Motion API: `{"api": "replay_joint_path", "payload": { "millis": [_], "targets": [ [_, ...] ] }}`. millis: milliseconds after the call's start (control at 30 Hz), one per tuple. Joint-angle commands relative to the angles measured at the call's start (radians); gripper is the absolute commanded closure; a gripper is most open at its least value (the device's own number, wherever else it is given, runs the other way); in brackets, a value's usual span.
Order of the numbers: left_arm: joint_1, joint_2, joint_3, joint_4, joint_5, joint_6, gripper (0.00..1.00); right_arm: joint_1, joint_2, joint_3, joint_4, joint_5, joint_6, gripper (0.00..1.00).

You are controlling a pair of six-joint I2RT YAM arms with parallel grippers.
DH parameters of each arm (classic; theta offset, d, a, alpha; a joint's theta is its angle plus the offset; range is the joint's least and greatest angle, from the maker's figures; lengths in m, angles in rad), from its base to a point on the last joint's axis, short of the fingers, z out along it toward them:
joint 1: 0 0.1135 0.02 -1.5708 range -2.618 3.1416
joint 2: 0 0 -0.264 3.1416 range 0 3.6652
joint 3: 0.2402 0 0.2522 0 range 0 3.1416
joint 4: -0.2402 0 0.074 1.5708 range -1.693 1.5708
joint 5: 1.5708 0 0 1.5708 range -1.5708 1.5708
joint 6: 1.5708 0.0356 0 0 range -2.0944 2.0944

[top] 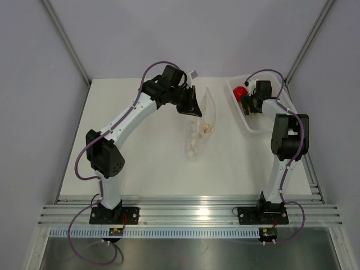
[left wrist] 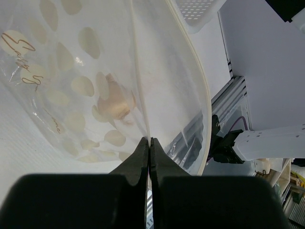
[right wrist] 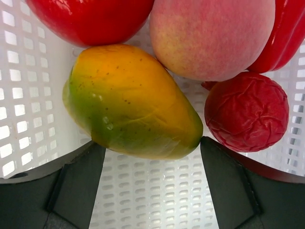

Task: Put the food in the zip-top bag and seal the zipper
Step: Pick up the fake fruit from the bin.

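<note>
The zip-top bag (top: 197, 132), clear with white dots, lies mid-table with its mouth lifted. My left gripper (top: 193, 107) is shut on the mouth edge. In the left wrist view the gripper (left wrist: 150, 140) pinches the zipper (left wrist: 138, 71), and a pale food piece (left wrist: 114, 102) shows inside the bag (left wrist: 71, 86). My right gripper (top: 246, 104) hangs open over the white tray (top: 256, 126). The right wrist view shows the gripper (right wrist: 150, 143) with its fingertips at either side of the near end of a yellow-green fruit (right wrist: 128, 102). Beside that fruit lie a wrinkled red ball (right wrist: 246, 112), a pink peach-like fruit (right wrist: 212, 36) and a glossy red piece (right wrist: 90, 19).
The perforated tray wall (right wrist: 28, 95) stands close on the left of my right fingers. Another red piece (right wrist: 286, 33) lies at the tray's right. The tray corner (left wrist: 195, 9) shows beyond the bag. Grey walls ring the table; aluminium rails run along the near edge.
</note>
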Motion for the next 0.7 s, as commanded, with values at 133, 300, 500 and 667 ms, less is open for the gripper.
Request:
{"api": "replay_joint_path", "payload": {
  "millis": [133, 300, 500, 667],
  "targets": [
    [0.004, 0.019, 0.051, 0.013, 0.048, 0.019, 1.00, -0.003, -0.041, -0.014, 0.135, -0.038, -0.023, 0.02],
    [0.004, 0.025, 0.051, 0.017, 0.046, 0.020, 1.00, -0.003, -0.068, -0.030, 0.190, -0.050, -0.036, 0.00],
    [-0.001, 0.030, 0.043, 0.022, 0.049, 0.015, 1.00, -0.003, -0.024, 0.013, 0.190, -0.110, -0.033, 0.00],
    [-0.005, 0.036, 0.040, 0.030, 0.048, 0.009, 1.00, -0.003, 0.011, 0.041, 0.185, -0.165, -0.002, 0.05]
  ]
}}
